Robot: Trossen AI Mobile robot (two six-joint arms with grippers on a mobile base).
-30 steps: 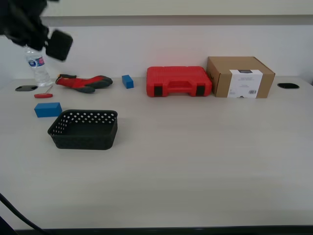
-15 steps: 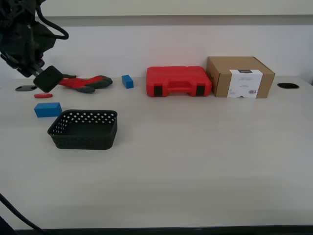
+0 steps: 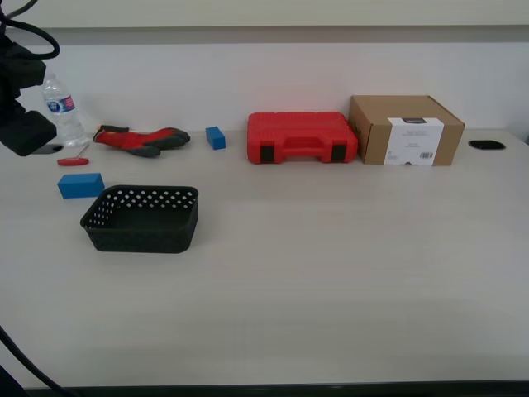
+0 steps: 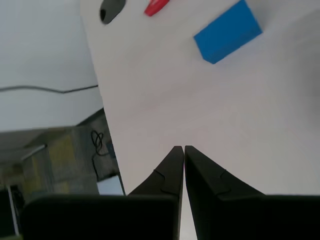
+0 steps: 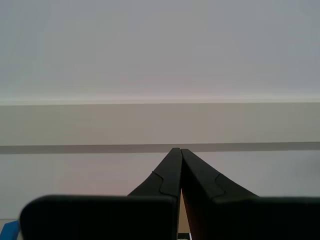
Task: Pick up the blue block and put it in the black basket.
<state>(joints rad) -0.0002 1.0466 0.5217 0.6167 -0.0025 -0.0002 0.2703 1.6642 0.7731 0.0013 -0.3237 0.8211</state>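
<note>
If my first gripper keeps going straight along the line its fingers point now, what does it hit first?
Probably bare table. My first gripper is shut, with only tabletop ahead of its tips. The blue block lies farther along and off to one side, so a straight run would likely miss it, though depth is hard to judge.

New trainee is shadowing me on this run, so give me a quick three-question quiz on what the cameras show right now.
1. True or false: the blue block already lies inside the black basket.
2. What stands between the red case and the table's edge on the exterior view's right?
A. cardboard box
B. bottle
C. glove
3. Fill in: my first gripper is ____.

Key: 1 false; 2 A, the cardboard box; 3 shut.
</note>
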